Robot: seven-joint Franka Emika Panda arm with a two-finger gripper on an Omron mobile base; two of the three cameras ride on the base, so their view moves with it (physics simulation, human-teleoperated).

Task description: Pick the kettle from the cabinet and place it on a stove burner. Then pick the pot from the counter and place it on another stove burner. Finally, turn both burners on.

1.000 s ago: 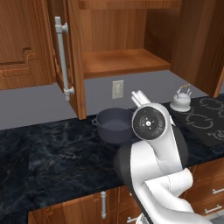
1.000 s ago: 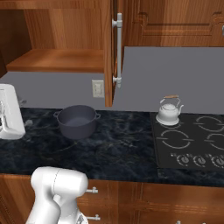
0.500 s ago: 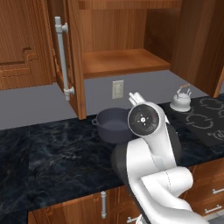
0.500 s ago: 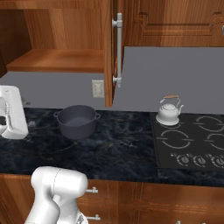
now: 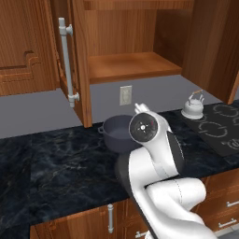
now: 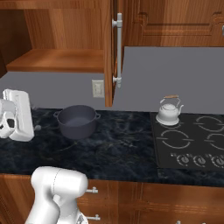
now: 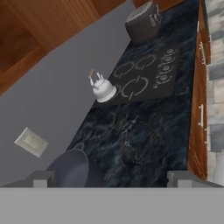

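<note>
While the kettle already sits on a back burner of the stove, the pot waits on the table, just ahead-left of the jaws. Risk: descending off-centre, so one finger strikes the rim and shoves the pot along the table, or a one-sided rim pinch lets it tilt. Kettle lies well beyond, further ahead. Jaws spread fully wide, holding nothing, touching nothing.
</note>
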